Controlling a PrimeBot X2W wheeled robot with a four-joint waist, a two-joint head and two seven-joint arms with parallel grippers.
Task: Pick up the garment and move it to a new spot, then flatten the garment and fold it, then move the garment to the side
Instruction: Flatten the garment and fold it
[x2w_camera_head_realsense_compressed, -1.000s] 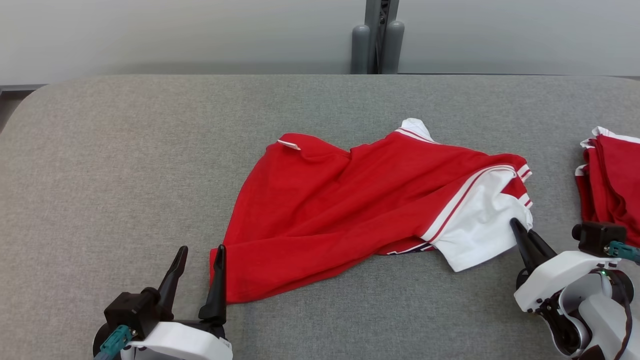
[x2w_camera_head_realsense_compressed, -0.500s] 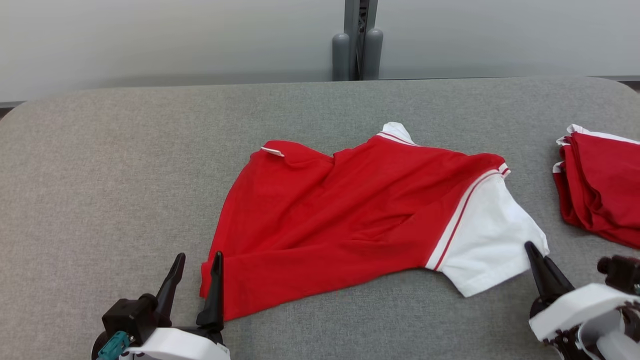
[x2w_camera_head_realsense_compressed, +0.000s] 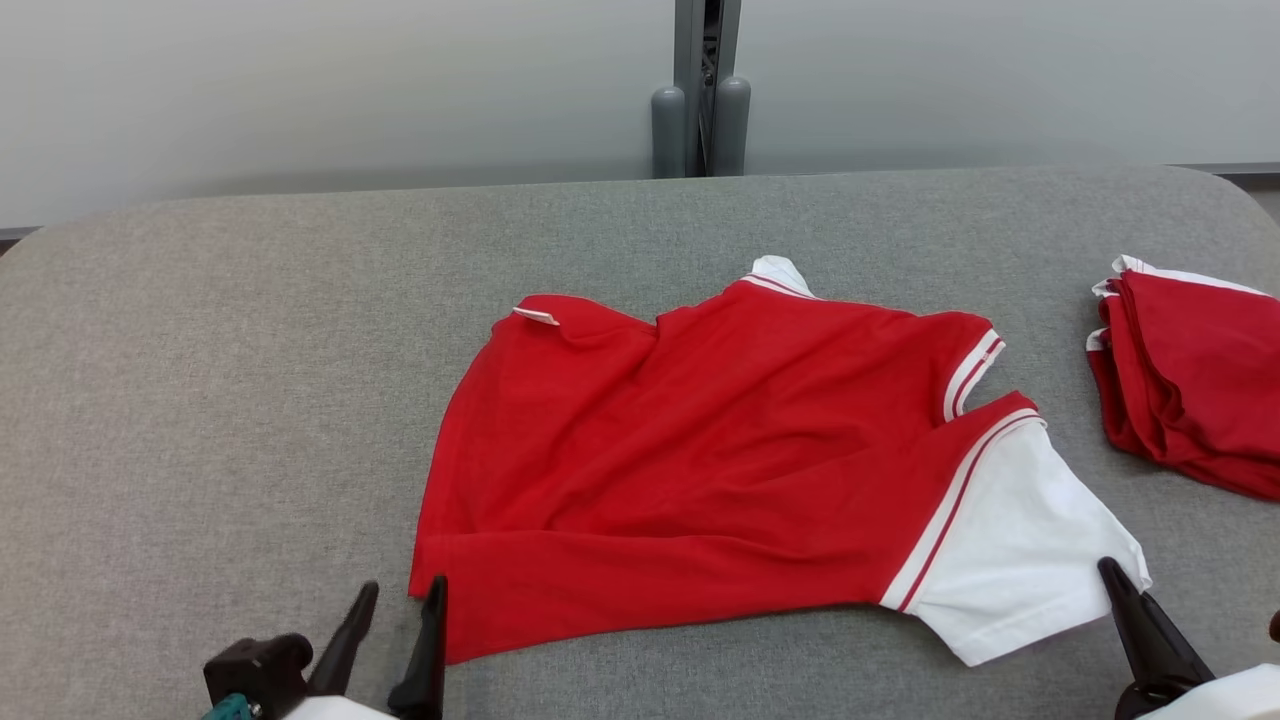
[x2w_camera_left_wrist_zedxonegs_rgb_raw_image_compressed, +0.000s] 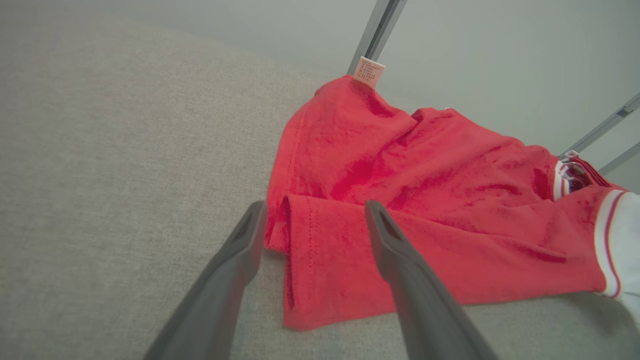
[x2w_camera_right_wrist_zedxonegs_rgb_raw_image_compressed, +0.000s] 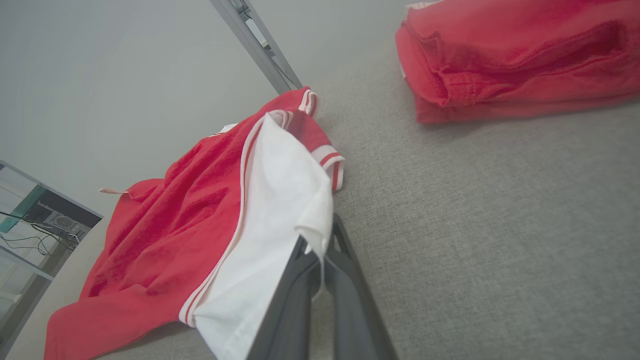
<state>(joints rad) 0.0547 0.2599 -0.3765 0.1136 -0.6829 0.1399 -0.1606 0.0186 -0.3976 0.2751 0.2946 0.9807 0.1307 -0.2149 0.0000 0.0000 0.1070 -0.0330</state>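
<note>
Backdrop: pale wall (x2w_camera_head_realsense_compressed: 300, 90) behind grey cloth-topped bench (x2w_camera_head_realsense_compressed: 200, 350); grey post (x2w_camera_head_realsense_compressed: 700, 120) at 12 o'clock.
Garment: red garment (x2w_camera_head_realsense_compressed: 700, 450) lies mid-bench, spread yet rumpled; white sleeve (x2w_camera_head_realsense_compressed: 1020, 540) reaches toward 5 o'clock; hem corner (x2w_camera_left_wrist_zedxonegs_rgb_raw_image_compressed: 300, 280) doubled over at 7 o'clock.
Right pincer: right pincer (x2w_camera_head_realsense_compressed: 1118, 585) together, clamped on the white sleeve's outer corner at 5 o'clock.
Left pincer: left pincer (x2w_camera_head_realsense_compressed: 404, 590) apart, holds nothing; straddles the hem corner, one finger over cloth, the other over bare bench.
Step in hand: probably flattening, with the sleeve drawn outward; folding not yet begun.
Next move: likely calls for shutting the left pincer on the hem corner, then pulling both corners apart to clear the creases.
Edges: folded red pile (x2w_camera_head_realsense_compressed: 1190, 390) at 3 o'clock, near the sleeve but apart from it.
Open room: wide bare bench from 8 to 11 o'clock; tighter toward 3 o'clock.
</note>
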